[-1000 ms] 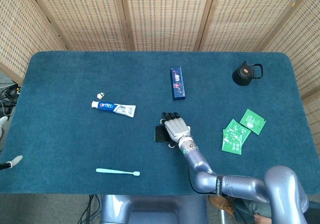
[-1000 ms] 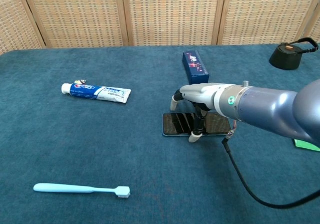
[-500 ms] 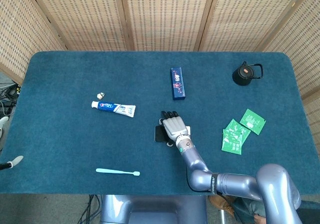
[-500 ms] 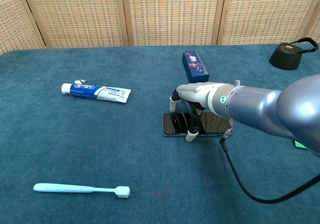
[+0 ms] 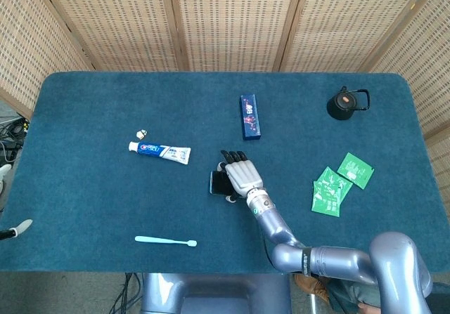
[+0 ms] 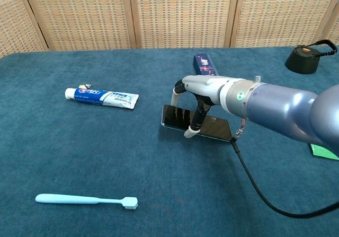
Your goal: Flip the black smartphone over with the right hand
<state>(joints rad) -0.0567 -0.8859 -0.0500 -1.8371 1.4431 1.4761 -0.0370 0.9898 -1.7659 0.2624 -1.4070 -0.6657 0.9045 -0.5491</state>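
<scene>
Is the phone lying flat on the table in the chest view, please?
No: the phone is tilted, its left end raised off the table while the right hand grips it across its width.

The table holds everything. Near its middle lies the smartphone, and the right hand sits on top of it, fingers reaching down over its far edge. Behind the phone lies a box. To the left of the phone lies a toothpaste tube, with a small cap just behind its left end. A toothbrush lies near the front edge, well left of the hand. Far right at the back stands a kettle. Some packets lie together to the right of the hand.
</scene>
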